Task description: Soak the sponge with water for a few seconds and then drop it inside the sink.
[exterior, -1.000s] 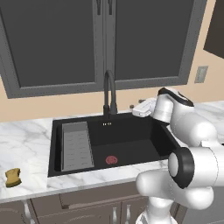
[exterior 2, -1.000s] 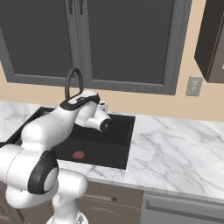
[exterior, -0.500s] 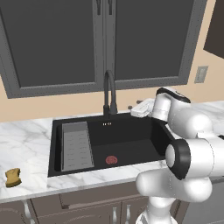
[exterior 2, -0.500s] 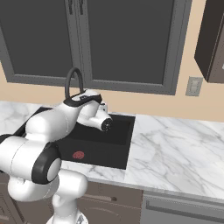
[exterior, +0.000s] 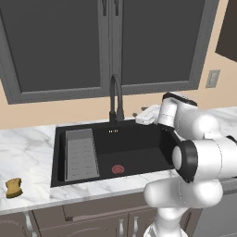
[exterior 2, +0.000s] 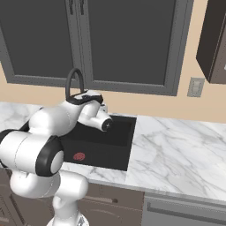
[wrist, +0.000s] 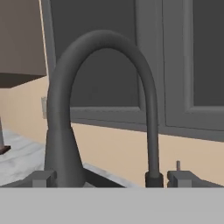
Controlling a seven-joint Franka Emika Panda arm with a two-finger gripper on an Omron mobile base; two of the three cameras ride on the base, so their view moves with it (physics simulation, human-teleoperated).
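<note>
Finding no readable text, label, brand, number or sign anywhere. Showing plain unmarked surfaces all round: the sink (exterior: pixel 139 148), the faucet (wrist: pixel 103 100), the sponge (exterior: pixel 14 187), the marble counter (exterior 2: pixel 176 150), the dark cabinet doors (exterior 2: pixel 128 44), the wall outlet (exterior 2: pixel 195 87). Carrying no lettering on the white arm either.

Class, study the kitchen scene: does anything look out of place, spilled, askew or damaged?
Nothing is spilled or damaged. One thing sits apart: the sponge lies alone on the marble counter, left of the sink, far from the open hand by the faucet. No water runs from the faucet.
</note>
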